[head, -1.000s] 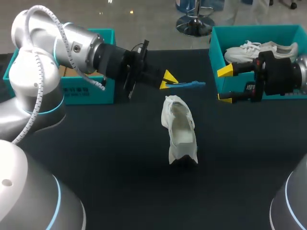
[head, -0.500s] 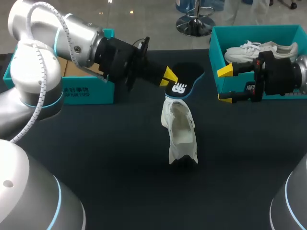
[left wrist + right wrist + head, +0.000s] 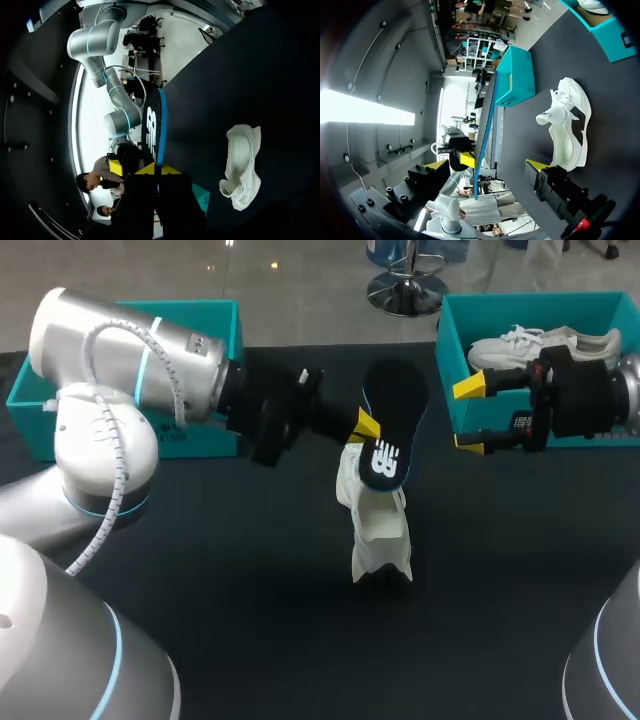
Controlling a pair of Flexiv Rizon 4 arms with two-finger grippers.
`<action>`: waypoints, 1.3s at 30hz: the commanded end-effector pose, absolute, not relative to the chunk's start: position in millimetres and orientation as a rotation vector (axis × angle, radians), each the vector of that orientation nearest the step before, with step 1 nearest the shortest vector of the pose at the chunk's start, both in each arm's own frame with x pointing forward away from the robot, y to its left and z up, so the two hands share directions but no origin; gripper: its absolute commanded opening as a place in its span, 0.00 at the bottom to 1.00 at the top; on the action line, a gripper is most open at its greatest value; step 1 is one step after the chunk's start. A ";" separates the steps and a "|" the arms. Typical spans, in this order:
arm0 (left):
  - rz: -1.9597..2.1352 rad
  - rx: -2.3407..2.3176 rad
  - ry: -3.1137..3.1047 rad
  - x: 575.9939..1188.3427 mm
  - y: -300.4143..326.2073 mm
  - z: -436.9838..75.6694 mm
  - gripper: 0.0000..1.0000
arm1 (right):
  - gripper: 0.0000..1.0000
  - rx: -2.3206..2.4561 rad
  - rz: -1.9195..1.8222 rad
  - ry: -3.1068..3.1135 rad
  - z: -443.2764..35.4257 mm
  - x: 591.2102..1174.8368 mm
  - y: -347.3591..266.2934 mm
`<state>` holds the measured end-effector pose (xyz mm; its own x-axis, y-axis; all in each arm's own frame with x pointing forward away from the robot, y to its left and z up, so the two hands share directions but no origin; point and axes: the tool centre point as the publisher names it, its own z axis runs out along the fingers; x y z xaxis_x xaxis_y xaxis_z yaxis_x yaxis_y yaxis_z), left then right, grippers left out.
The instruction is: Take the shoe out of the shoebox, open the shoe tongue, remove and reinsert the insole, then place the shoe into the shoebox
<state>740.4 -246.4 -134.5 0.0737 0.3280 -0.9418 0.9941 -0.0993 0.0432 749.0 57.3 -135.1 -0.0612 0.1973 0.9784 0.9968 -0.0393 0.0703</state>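
Observation:
My left gripper (image 3: 366,428) is shut on a black insole (image 3: 386,430) with a blue edge and a white logo. It holds the insole roughly level, high above the table, with the logo end over the far end of the white shoe (image 3: 378,520) in the head view. The shoe lies mid-table with its opening up. In the left wrist view the insole (image 3: 151,127) rises from between the yellow tips (image 3: 145,170), with the shoe (image 3: 242,167) beside it. My right gripper (image 3: 468,416) hovers open in front of the right teal shoebox (image 3: 447,360), holding nothing. Its wrist view shows the insole (image 3: 485,135) edge-on and the shoe (image 3: 567,125).
A second white shoe (image 3: 545,343) lies in the right shoebox. Another teal box (image 3: 205,438) stands at the table's back left, partly behind my left arm. Dark tabletop lies all around the shoe.
My left arm has turned the insole from edge-on to roughly level with its logo facing up. It has also brought the insole down toward the shoe. The right arm and the shoe stayed still.

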 end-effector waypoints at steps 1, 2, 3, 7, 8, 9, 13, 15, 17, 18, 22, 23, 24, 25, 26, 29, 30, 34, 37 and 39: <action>-1.037 1.515 1.369 740.8 -262.0 -147.5 0.00 | 1.00 -1.366 -1.176 -1.386 -132.9 754.4 64.1; -1.019 1.518 1.356 740.7 -264.3 -148.0 0.00 | 1.00 -1.367 -1.174 -1.387 -132.7 755.4 65.4; -1.017 1.519 1.350 740.2 -266.9 -147.9 0.00 | 1.00 -1.367 -1.173 -1.386 -132.7 756.6 66.6; -0.972 1.522 1.312 738.8 -276.2 -149.8 0.00 | 1.00 -1.366 -1.167 -1.374 -134.9 761.3 72.2; -0.966 1.518 1.303 738.6 -278.3 -149.7 0.00 | 1.00 -1.366 -1.165 -1.373 -135.9 763.0 74.4; -0.967 1.518 1.292 737.9 -280.4 -149.6 0.00 | 1.00 -1.366 -1.163 -1.371 -136.5 764.1 76.0; -0.964 1.483 1.301 737.2 -286.0 -149.0 0.00 | 1.00 -1.368 -1.165 -1.363 -137.4 766.3 79.8; -0.969 1.469 1.295 736.5 -287.6 -147.8 0.00 | 1.00 -1.373 -1.168 -1.357 -137.8 766.8 80.4; -0.965 1.461 1.293 735.4 -288.6 -147.2 0.00 | 1.00 -1.384 -1.182 -1.343 -138.9 767.6 80.1; -0.964 1.455 1.294 734.9 -288.9 -147.3 0.00 | 1.00 -1.389 -1.188 -1.338 -139.2 767.9 79.5; -0.959 1.441 1.298 733.5 -289.7 -148.9 0.00 | 0.64 -1.400 -1.196 -1.323 -140.1 769.3 78.5; -0.958 1.440 1.299 733.4 -289.8 -149.2 0.00 | 0.54 -1.401 -1.197 -1.321 -140.4 769.6 78.6; -0.960 1.433 1.304 733.2 -289.8 -149.4 0.00 | 0.45 -1.405 -1.198 -1.317 -140.9 770.1 78.7; -0.960 1.431 1.303 733.3 -289.8 -149.4 0.00 | 0.42 -1.407 -1.199 -1.314 -141.3 770.3 78.8; -0.957 1.429 1.303 733.8 -289.9 -149.2 0.00 | 0.36 -1.408 -1.199 -1.313 -141.6 770.5 79.0; -0.960 1.421 1.310 734.9 -289.8 -149.0 0.00 | 0.22 -1.409 -1.198 -1.309 -142.9 770.8 80.6; -0.963 1.421 1.309 735.1 -289.8 -149.1 0.00 | 0.21 -1.409 -1.197 -1.307 -143.5 770.8 81.2; -0.972 1.423 1.303 734.2 -289.8 -147.8 0.00 | 0.11 -1.408 -1.195 -1.301 -145.2 771.3 83.0; -0.974 1.422 1.301 733.8 -289.4 -147.8 0.00 | 0.00 -1.410 -1.195 -1.297 -146.5 771.8 83.9; -0.974 1.419 1.303 734.3 -288.0 -148.3 0.00 | 0.00 -1.412 -1.196 -1.296 -146.9 772.1 84.5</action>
<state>734.9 -287.9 -146.6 0.1155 0.2433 -0.9630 0.9926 0.0091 0.1214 771.3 81.1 -145.8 0.0033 0.1765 0.9843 0.9954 -0.0947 0.0136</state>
